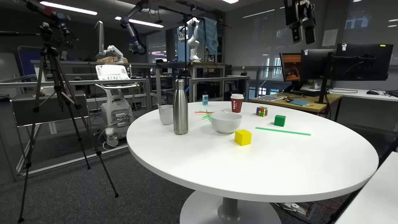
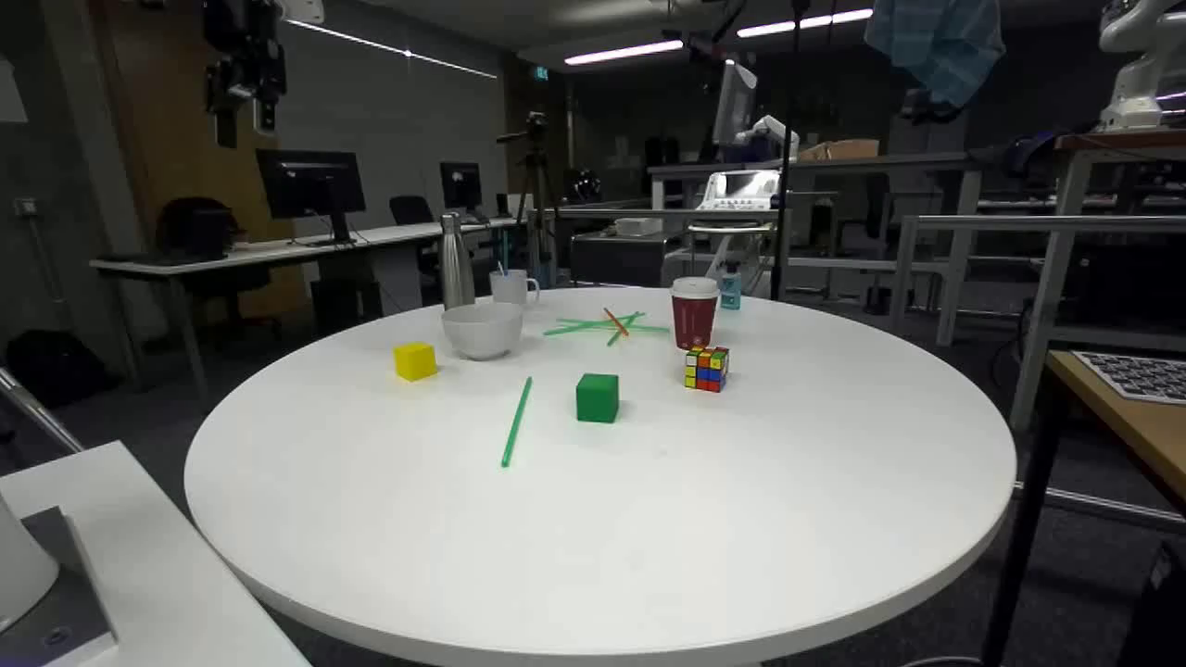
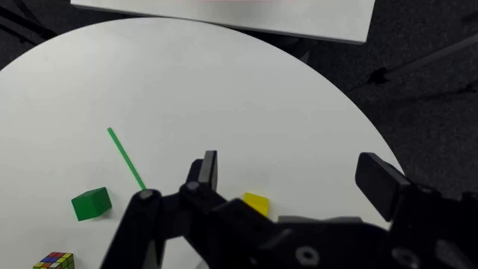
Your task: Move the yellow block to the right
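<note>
The yellow block (image 1: 242, 137) rests on the round white table (image 1: 279, 174), just in front of the white bowl (image 1: 226, 122). It also shows in an exterior view (image 2: 415, 360), beside the bowl. In the wrist view the yellow block (image 3: 258, 203) is partly hidden behind the gripper's body. My gripper is high above the table in both exterior views (image 1: 303, 35) (image 2: 246, 122), well apart from the block. In the wrist view the gripper's fingers (image 3: 287, 160) are wide apart with nothing between them but a view of the table below.
A green block (image 2: 598, 398), a thin green stick (image 2: 517, 421) and a Rubik's cube (image 2: 707, 369) lie on the table. A steel bottle (image 1: 180, 107), a mug (image 1: 166, 115) and a red paper cup (image 1: 237, 103) stand there. More sticks (image 2: 607, 326) lie behind the bowl.
</note>
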